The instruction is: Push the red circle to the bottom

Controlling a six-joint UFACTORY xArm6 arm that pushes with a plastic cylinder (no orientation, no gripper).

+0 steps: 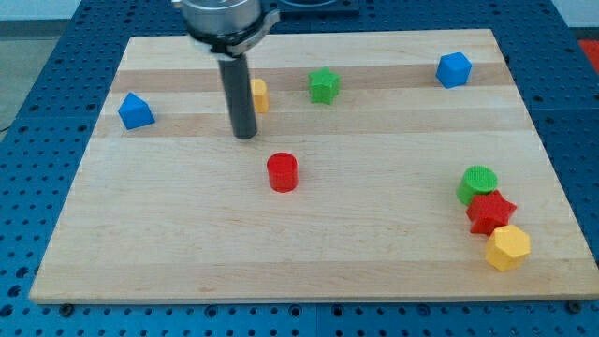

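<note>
Hovering over the upper left part of the wooden counter [309, 271], the dark rod is planting my tip [245, 135] just above and to the view's left of the red circle [282, 173], a small gap showing between them. No pincer is appearing on this arm, only the bare rod, so nothing is being held. The red circle, a short smooth plastic cylinder, is sitting a little left of the counter's middle. Peeking out from behind the rod is a yellow block [258, 95], shape hard to make out. A green star-like block [324, 85] is sitting to its right, a blue block [454, 69] near the top right corner, and another blue block [135, 110] near the left edge. Clustering at the lower right, touching one another, are a green cylinder [478, 183], a red star [489, 212] and a yellow hexagon [507, 247]. Below the red circle, pale grained wood is running open down to the bottom edge.
</note>
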